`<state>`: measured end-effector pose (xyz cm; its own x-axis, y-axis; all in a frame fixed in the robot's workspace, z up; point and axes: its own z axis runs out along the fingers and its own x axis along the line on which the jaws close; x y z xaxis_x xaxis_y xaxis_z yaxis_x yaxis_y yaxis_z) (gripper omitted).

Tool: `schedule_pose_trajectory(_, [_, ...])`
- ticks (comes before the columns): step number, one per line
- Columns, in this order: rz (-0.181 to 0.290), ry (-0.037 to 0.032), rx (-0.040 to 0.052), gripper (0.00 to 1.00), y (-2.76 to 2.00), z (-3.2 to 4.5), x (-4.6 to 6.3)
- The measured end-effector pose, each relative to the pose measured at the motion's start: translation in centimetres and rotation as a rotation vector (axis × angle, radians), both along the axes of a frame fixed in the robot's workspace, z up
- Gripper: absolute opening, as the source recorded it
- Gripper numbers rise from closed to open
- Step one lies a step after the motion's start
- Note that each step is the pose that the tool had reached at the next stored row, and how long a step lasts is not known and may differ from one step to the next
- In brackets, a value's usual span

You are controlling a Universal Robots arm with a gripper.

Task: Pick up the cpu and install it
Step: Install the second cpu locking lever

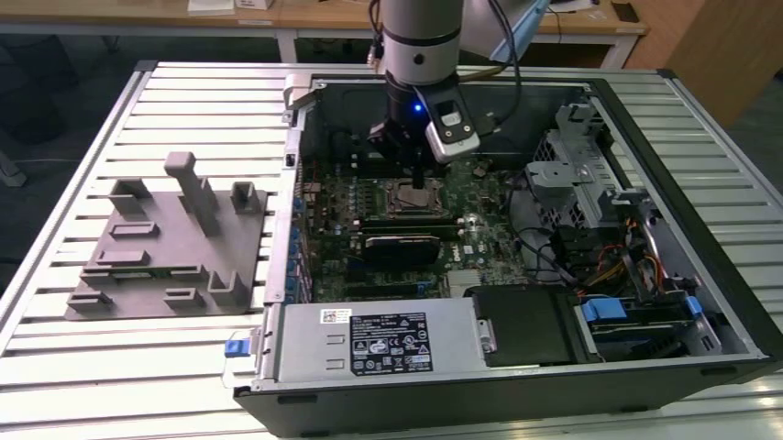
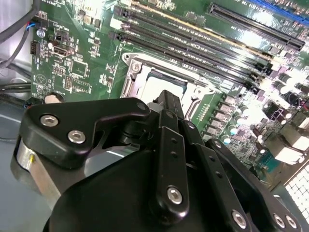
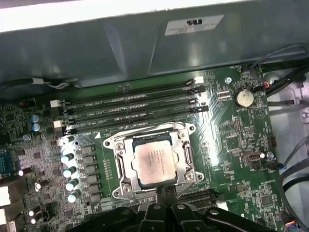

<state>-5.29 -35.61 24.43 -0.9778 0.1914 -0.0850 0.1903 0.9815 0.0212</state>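
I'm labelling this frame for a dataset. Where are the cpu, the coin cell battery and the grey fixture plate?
cpu (image 3: 155,163): first wrist view, middle of its silvery top, in the socket.
coin cell battery (image 3: 244,98): first wrist view, centre of its round face.
grey fixture plate (image 1: 147,266): exterior view, flat base between blocks.

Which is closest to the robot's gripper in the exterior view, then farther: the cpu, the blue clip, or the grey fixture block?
From the gripper:
1. cpu, directly under it in the socket.
2. Grey fixture block, at the exterior view's left.
3. Blue clip, on the case's near edge.

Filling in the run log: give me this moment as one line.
cpu: seated in socket | gripper: just above socket, jaws shut | motherboard: inside open case
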Motion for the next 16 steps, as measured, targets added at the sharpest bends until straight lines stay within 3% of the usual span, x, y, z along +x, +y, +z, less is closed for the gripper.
schedule_pose_trajectory(16, [0.0,0.0,0.0005,0.11,-2.08,-0.16,0.0])
